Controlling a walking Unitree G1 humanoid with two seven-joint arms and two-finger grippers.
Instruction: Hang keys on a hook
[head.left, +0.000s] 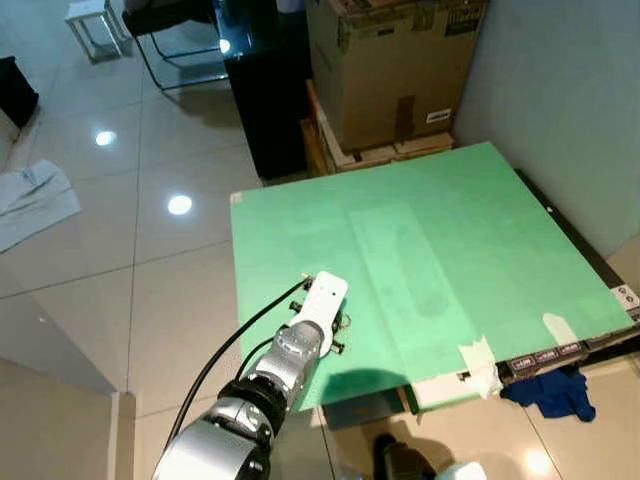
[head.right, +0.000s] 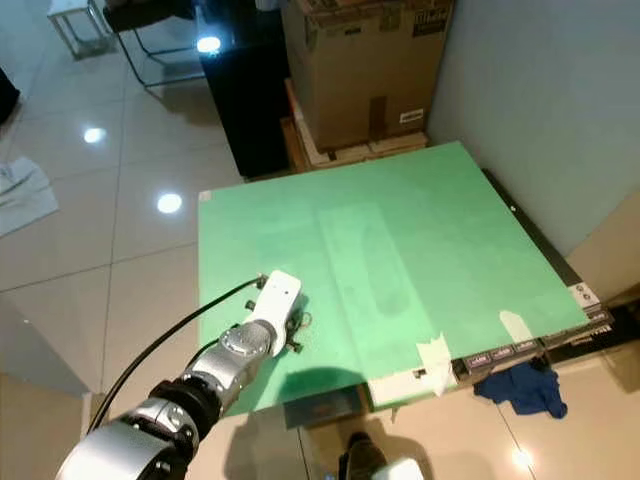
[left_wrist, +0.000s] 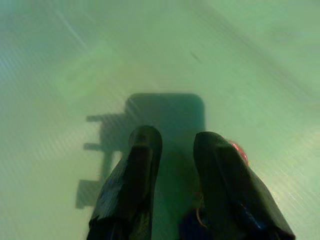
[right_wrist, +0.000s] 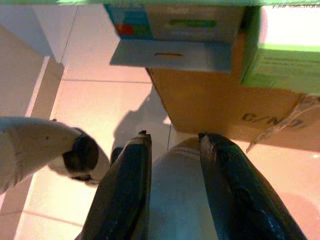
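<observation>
Left gripper (left_wrist: 172, 165) fingers slightly parted, low over green board (head.left: 440, 240) | keys (left_wrist: 239, 152) tucked beside one finger, grasp uncertain | risk: keys slipping from loose pinch | right gripper (right_wrist: 172, 170) moving, fingers apart

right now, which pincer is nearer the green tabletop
Left. The left pincer hovers just above the green tabletop; the right pincer hangs beside it, over the floor.
</observation>
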